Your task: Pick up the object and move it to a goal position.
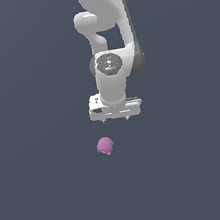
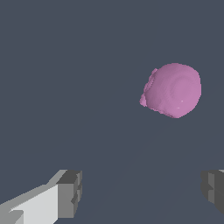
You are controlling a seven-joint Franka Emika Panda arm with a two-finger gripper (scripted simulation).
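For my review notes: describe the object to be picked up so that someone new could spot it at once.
Start at the white robot arm and follow it down to its hand. Just below the hand, a little toward the exterior view's left, lies the object. It is a small, pink-magenta, roundish lump, the only coloured thing on the plain dark grey ground.

A flat, uniform slate-grey surface (image 1: 50, 193) fills the exterior view from edge to edge, unbroken by seams, markings or texture, and runs beneath and all around the tool. The same dull blue-grey ground (image 2: 65, 87) occupies the wrist view, lying below the tool and stretching out ahead of it. A faint, slightly darker diagonal band (image 2: 131, 157) crosses that ground just ahead of the tool, too soft-edged to tell what it is. No boundary between floor and backdrop can be made out in either picture.
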